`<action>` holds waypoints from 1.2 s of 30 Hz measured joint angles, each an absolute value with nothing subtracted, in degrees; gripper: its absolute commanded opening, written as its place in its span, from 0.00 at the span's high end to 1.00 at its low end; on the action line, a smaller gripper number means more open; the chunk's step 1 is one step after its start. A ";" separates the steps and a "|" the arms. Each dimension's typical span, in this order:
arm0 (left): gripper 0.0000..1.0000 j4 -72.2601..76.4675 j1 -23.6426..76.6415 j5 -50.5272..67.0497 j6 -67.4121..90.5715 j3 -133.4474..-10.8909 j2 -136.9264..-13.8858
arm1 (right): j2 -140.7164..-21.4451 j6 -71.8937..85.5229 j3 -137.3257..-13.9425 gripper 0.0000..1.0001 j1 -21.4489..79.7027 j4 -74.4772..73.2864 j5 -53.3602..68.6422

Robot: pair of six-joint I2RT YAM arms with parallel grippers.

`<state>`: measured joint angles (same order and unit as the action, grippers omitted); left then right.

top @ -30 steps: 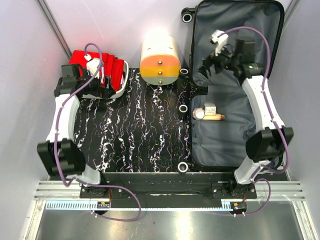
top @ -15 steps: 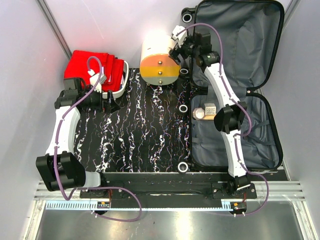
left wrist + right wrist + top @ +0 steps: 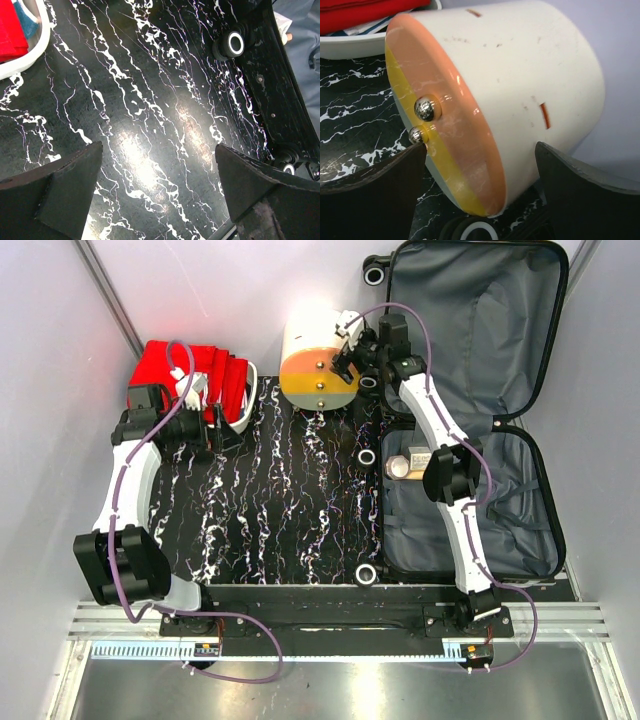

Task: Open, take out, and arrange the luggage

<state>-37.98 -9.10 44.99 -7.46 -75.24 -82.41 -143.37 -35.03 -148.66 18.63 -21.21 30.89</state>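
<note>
Comparing against one second ago, the right gripper (image 3: 480, 146) has left the luggage (image 3: 500, 510) lid; its fingers (image 3: 370, 195), spread open, flank the cylindrical box (image 3: 318, 365). The left gripper (image 3: 159, 145) is open, with the white tray (image 3: 40, 47) of red cloth (image 3: 190, 362) beyond its left finger. The open luggage, beyond its right finger, holds a small bottle (image 3: 400, 466). Both the right wrist view and the overhead view show the box's knobs (image 3: 424, 108).

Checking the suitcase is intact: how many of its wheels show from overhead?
4, along the luggage's left edge: a wheel at the far corner, two more mid-edge, one at the near corner. Others may be hidden.
</note>
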 measured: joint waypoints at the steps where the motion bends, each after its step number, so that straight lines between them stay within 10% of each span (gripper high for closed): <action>1: 0.01 -37.67 -9.10 44.99 -7.16 -75.42 -82.52 | -144.03 -34.57 -148.70 0.05 18.63 -21.21 31.33; 20: 0.01 -28.95 -8.01 38.87 -1.13 -76.99 -83.42 | -144.11 -27.46 -144.99 0.11 21.82 -13.67 36.71; 36: 0.01 -15.22 -6.63 28.03 -1.21 -67.20 -70.24 | -113.91 -23.97 -118.06 0.00 22.98 -17.10 32.51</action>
